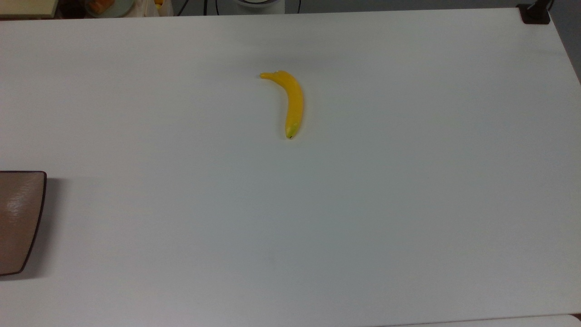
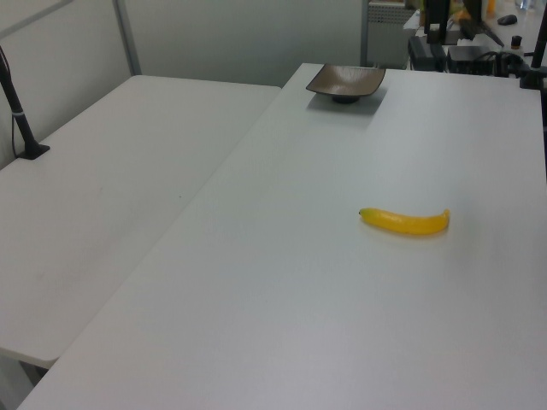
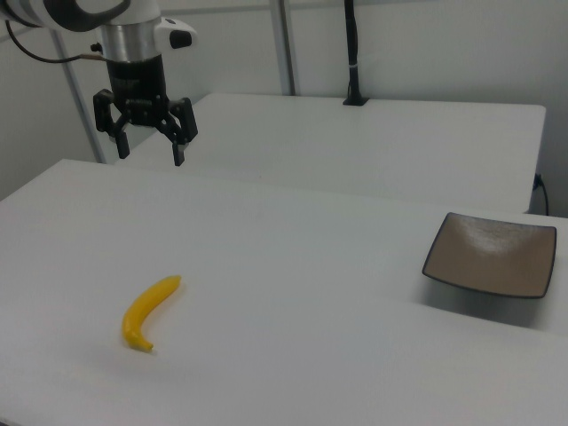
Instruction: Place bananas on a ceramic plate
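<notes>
A slim curved yellow banana (image 1: 293, 102) lies flat on the white table, its greenish tip toward the top view's bottom; I also see the banana (image 2: 405, 222) in the left view and the banana (image 3: 147, 311) in the right view. The tan-brown ceramic plate (image 1: 18, 220) sits at the top view's left edge, cut off by the frame; the plate (image 2: 346, 81) is at the far end in the left view, and the plate (image 3: 493, 254) is at the right view's right. My gripper (image 3: 150, 154) hangs open and empty high above the table, well behind the banana in the right view.
A second white table (image 2: 111, 196) adjoins on the left view's left, with a black pole clamp (image 2: 32, 150) on it. Another black clamp (image 1: 534, 14) sits at the top view's upper right corner. Equipment and cables (image 2: 466, 47) stand beyond the plate in the left view.
</notes>
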